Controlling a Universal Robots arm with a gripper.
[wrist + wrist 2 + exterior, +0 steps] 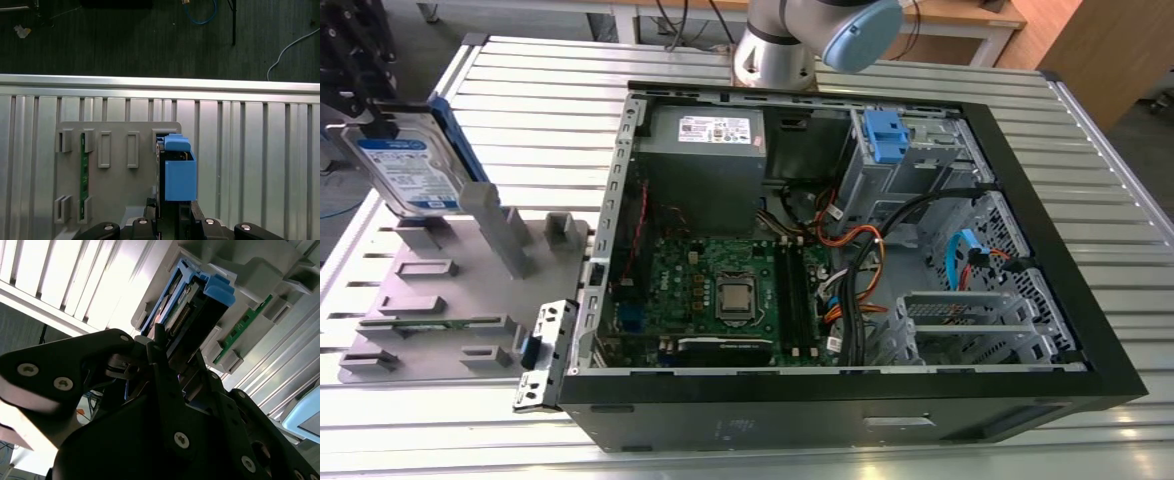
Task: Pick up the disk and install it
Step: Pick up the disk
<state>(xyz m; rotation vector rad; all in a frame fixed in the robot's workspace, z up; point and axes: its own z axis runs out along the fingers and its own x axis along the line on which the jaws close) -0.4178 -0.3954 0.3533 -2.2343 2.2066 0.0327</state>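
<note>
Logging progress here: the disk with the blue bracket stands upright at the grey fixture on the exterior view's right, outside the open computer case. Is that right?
Not quite. The disk and the grey fixture are on the exterior view's left, not its right, as that view shows. The rest holds: the disk stands upright, outside the open computer case.

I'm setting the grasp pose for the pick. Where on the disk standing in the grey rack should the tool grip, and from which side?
Probably the upper end of the disk, pinched across its two broad flat faces, coming from above: it stands on edge in the grey rack, faces upright, with its upper end free.
</note>
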